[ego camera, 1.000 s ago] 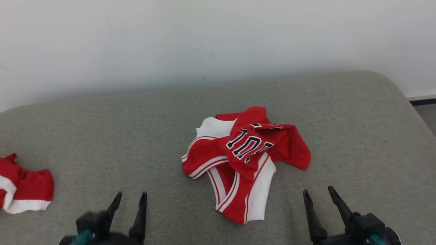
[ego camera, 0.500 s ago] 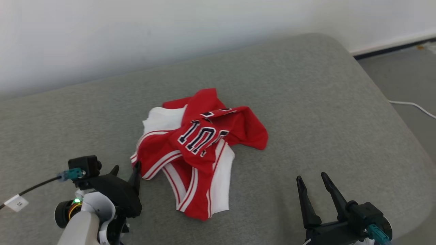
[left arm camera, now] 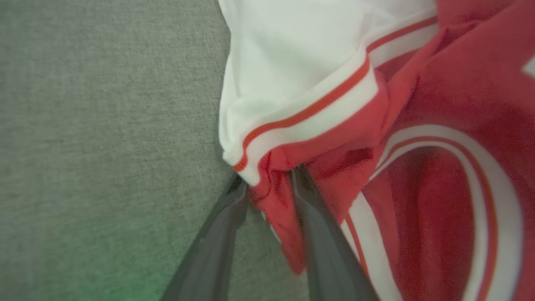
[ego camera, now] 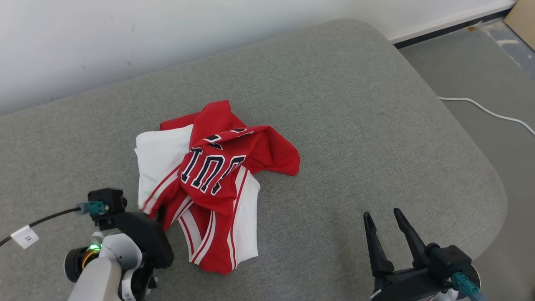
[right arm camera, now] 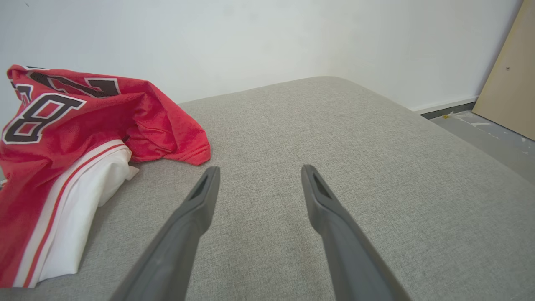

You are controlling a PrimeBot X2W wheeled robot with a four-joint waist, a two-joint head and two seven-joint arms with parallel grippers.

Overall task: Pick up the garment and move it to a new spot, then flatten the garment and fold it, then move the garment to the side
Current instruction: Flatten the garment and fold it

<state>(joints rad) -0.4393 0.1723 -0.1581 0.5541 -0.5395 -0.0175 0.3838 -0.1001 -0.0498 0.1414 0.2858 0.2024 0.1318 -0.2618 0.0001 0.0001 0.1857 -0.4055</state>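
Note:
The garment (ego camera: 217, 175), a crumpled red and white jersey with dark lettering, lies in a heap on the grey cushion (ego camera: 355, 125). My left gripper (ego camera: 158, 214) is at the heap's near left edge. In the left wrist view its fingers (left arm camera: 225, 217) stand either side of a red fold of the garment (left arm camera: 313, 83), with the left gripper (left arm camera: 269, 179) partly narrowed and a gap still showing. My right gripper (ego camera: 381, 213) hovers open over bare cushion to the right of the heap. The right wrist view has the right gripper (right arm camera: 260, 169) holding nothing and the garment (right arm camera: 62, 125) at its left.
The cushion's rounded right edge (ego camera: 493, 188) drops to a grey floor (ego camera: 480, 62) where a white cable (ego camera: 485, 109) runs. A tan board (right arm camera: 510, 83) leans by the white wall (ego camera: 167, 33) behind the cushion. Bare cushion stretches right of the garment.
The head camera has swung right and down. My left arm has reached forward to the garment's near left edge, and its jaws have narrowed around a fold. The right gripper stays open.

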